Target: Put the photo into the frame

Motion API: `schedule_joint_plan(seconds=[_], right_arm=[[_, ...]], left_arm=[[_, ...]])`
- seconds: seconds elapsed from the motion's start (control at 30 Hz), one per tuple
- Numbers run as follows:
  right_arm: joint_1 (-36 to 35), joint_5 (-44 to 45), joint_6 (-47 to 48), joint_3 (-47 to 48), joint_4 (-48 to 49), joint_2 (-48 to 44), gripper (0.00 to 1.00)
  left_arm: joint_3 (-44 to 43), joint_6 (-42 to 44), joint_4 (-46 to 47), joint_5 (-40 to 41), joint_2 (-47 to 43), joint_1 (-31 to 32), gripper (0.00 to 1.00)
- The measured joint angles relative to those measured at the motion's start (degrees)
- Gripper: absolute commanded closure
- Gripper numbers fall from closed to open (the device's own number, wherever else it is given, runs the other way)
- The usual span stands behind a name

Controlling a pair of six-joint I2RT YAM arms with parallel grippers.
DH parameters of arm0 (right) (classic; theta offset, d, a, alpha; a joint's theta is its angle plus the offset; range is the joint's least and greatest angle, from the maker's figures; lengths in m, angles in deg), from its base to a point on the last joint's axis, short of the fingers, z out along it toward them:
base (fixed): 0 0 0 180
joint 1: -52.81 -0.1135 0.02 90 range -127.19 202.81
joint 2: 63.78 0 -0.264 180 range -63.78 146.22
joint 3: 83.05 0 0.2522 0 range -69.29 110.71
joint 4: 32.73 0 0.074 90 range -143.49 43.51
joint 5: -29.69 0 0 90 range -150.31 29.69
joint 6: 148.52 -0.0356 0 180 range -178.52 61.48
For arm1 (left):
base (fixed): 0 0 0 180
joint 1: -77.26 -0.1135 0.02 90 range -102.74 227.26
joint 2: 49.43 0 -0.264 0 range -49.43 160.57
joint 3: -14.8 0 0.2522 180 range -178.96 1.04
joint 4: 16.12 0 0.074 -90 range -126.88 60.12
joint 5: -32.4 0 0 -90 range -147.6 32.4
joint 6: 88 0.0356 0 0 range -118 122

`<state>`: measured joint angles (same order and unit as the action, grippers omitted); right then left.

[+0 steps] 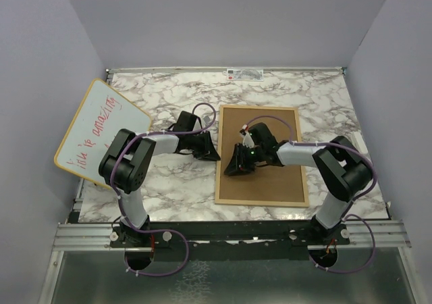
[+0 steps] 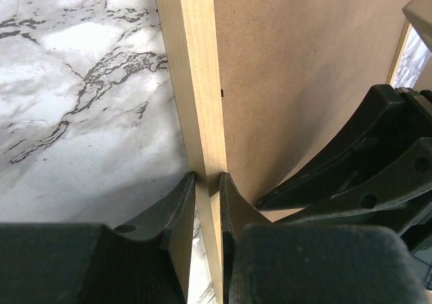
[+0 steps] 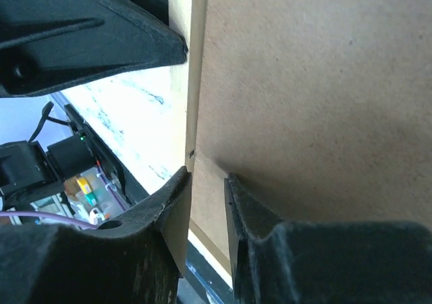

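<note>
The frame (image 1: 262, 107) of thin light wood lies flat on the marble table, right of centre. The brown backing board (image 1: 273, 182) fills it. The photo is not in view. My left gripper (image 1: 214, 155) is at the frame's left rail. In the left wrist view the gripper (image 2: 207, 179) is shut on that rail (image 2: 199, 81), one finger on each side. My right gripper (image 1: 230, 171) is over the board just inside the same rail. In the right wrist view its tips (image 3: 208, 179) stand a narrow gap apart on the board (image 3: 317, 81), with nothing between them.
A round-cornered whiteboard (image 1: 101, 132) with red handwriting leans at the table's left edge. The two grippers are very close: the right gripper's fingers (image 2: 351, 169) show in the left wrist view, and a left finger (image 3: 88, 34) shows in the right wrist view. Grey walls enclose the table.
</note>
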<state>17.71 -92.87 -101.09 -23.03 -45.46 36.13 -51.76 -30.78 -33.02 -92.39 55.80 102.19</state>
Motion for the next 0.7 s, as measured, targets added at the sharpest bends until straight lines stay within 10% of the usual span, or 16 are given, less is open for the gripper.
schedule_joint_plan(seconds=[0.33,0.7], right_arm=[[0.3,-4.8,1.0,-0.4,9.9,0.7,0.96],[-1.3,-9.9,1.8,-0.4,12.8,5.3,1.0]], left_arm=[[-0.3,0.0,-0.2,-0.6,0.3,-0.1,0.82],[-0.4,0.0,-0.2,-0.9,0.5,-0.2,0.82]])
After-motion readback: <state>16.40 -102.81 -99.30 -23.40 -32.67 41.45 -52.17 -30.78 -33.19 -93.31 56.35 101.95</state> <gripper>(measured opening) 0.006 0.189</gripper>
